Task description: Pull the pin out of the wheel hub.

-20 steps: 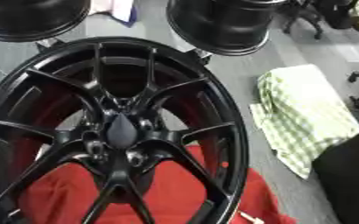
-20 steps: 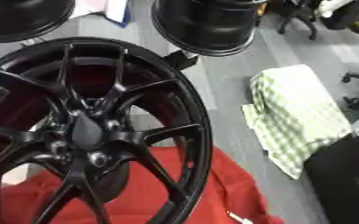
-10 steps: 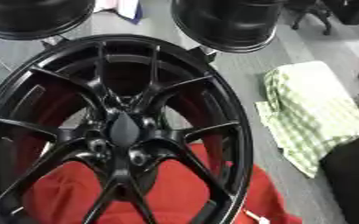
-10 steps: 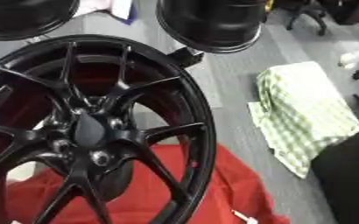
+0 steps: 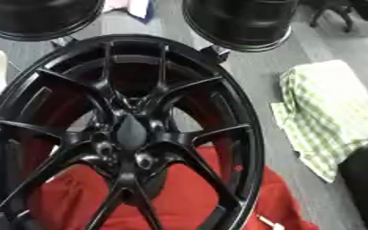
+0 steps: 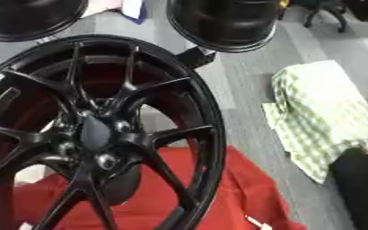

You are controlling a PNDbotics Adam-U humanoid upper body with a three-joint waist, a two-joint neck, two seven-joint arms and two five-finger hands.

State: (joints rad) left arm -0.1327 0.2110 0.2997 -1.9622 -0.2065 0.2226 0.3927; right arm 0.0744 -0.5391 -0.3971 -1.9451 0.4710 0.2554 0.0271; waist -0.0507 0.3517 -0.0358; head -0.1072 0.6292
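A large black wheel hub (image 5: 124, 134) with thin paired spokes fills the left and middle of both eye views. It lies on a red cloth (image 5: 187, 197). Its dark centre cap (image 5: 130, 131) is ringed by bolt holes, two of which show a pale glint (image 5: 144, 161). I cannot make out a pin among them. Neither of my hands shows in either view.
Two more black rims (image 5: 238, 22) (image 5: 38, 18) stand behind the hub at the top. A green-and-white checked cloth (image 5: 328, 112) lies on the grey floor to the right. A dark shape (image 6: 360, 188) sits at the lower right edge.
The whole picture has drifted slightly, so the camera moved; the hub and cloths keep their places relative to each other.
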